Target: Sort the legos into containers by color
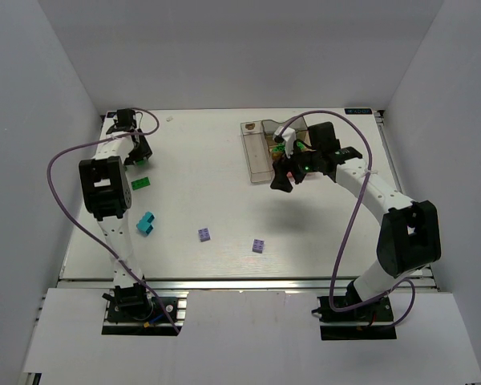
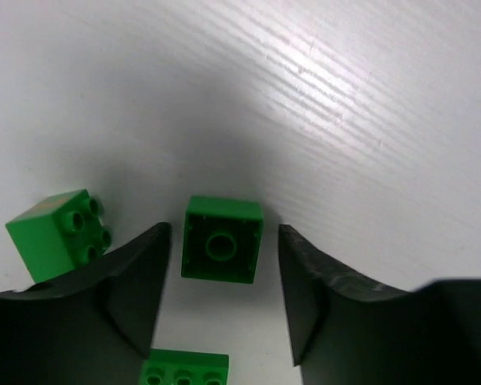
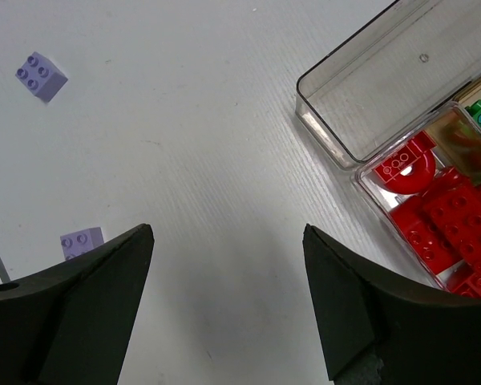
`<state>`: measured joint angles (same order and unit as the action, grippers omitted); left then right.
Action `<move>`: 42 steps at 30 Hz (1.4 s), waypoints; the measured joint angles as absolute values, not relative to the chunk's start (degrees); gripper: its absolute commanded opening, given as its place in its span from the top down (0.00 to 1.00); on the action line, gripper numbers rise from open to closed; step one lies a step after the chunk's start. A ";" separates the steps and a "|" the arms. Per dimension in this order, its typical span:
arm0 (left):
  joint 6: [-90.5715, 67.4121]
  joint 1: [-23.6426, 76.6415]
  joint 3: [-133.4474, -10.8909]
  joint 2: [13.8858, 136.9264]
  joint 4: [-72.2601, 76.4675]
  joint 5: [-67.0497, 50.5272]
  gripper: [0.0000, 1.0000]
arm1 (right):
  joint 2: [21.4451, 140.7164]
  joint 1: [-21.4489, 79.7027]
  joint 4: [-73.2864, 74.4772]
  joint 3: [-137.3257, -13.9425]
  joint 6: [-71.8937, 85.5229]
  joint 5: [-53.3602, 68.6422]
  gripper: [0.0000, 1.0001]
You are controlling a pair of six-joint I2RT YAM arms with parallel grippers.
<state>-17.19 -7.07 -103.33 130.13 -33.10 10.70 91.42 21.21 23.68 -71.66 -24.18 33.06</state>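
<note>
Left gripper (image 2: 223,234) low over green brick (image 2: 222,241), jaws apart astride it

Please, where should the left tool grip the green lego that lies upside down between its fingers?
Straight from above, on its two opposite flat side walls. The upside-down green lego sits squarely between the fingers of the open left tool, touching neither.

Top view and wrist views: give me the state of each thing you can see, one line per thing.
left tool, open, straddling a green brick
green brick, on the table, hollow underside showing, not gripped
right tool, open, empty
long compartment, empty
red bricks, in a compartment beside it
lilac bricks, loose on the table
teal bricks, loose on the table
</note>
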 measured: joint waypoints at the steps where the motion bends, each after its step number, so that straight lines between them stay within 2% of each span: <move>1: -17.10 -7.25 -103.81 130.32 -32.93 10.41 0.39 | 91.42 21.19 23.73 -71.66 -24.32 32.95 0.19; 6: -16.97 -7.44 -106.34 131.46 -31.83 9.52 0.67 | 91.42 21.10 23.86 -71.44 -24.67 32.86 0.20; 9: -17.26 -7.44 -106.45 131.59 -31.46 8.51 0.79 | 91.42 21.10 23.88 -71.40 -24.97 32.67 0.20; 14: -18.74 -6.98 -103.85 130.02 -29.02 3.51 0.86 | 91.22 20.93 23.51 -71.31 -24.88 31.64 0.20; 20: -23.88 -2.90 -91.31 118.30 -19.59 -10.74 0.89 | 87.18 18.44 14.68 -67.07 -17.41 25.87 0.15; 21: -24.69 -1.23 -90.96 116.64 -18.11 -13.04 0.89 | 86.11 17.78 12.84 -66.15 -16.34 24.77 0.18; 24: -27.66 5.43 -89.19 111.66 -11.22 -18.87 0.89 | 84.47 15.79 9.30 -65.58 -14.11 24.16 0.82; 25: -28.60 7.77 -88.47 110.41 -9.26 -20.29 0.89 | 84.47 15.20 8.62 -65.89 -13.28 24.36 1.00; 30: -33.54 18.48 -89.97 110.63 -2.11 -25.65 0.89 | 86.87 12.34 9.39 -69.06 -8.10 25.26 1.00; 37: -35.81 26.09 -115.46 129.32 -4.75 -23.92 0.86 | 87.07 9.56 10.04 -69.43 -5.45 26.26 1.00; 42: -35.88 28.60 -121.40 136.27 -8.71 -19.68 0.78 | 84.60 8.23 10.15 -67.35 -4.91 26.33 1.00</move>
<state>-35.88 28.60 -121.40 136.27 -8.71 -19.68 84.60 8.23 10.15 -67.35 -4.91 26.33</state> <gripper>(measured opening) 0.461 0.015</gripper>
